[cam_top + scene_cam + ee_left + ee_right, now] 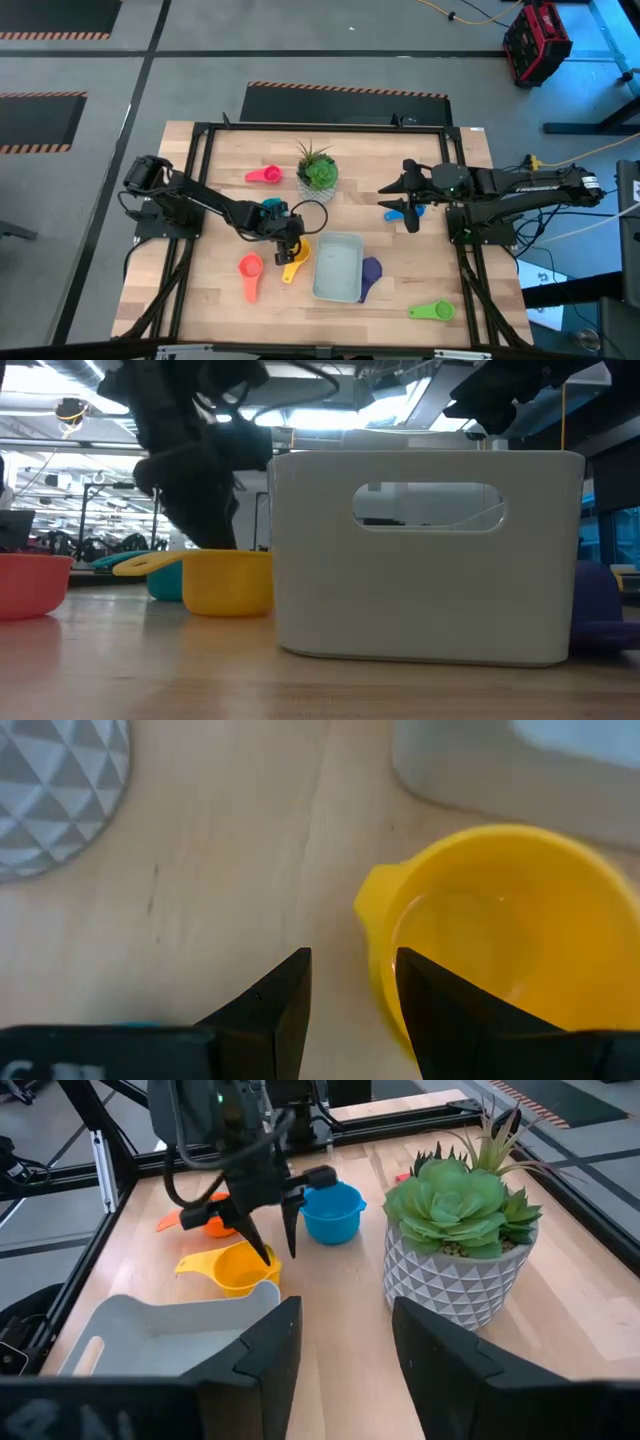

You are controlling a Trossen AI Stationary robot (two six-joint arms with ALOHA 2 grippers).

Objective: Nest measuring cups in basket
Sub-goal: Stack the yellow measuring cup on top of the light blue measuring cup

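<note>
My left gripper [290, 237] is open and points down over the yellow cup [296, 258], which stands on the table just left of the grey-blue basket [338, 267]. In the left wrist view the yellow cup's rim [375, 920] lies in the gap between the two fingers of the left gripper [352, 982]. The teal cup [272, 207], pink cup [263, 175] and orange-red cup [250, 270] sit on the table's left half. A purple cup [371, 270] lies against the basket's right side, and a green cup [432, 311] near the front right. My right gripper [410, 205] hovers open above the blue cup [398, 212]. My left gripper comes at the yellow cup from above, pointing down, one finger [440, 1010] over the bowl and the other [270, 1010] outside its wall. The cup stands upright on the table. Whether either finger touches the rim I cannot tell.
A white pot with a green plant [318, 172] stands at the table's far middle, between the two arms. The basket [430, 560] fills the near middle, with the yellow cup [225, 580] beside it. A black frame runs round the table's edges.
</note>
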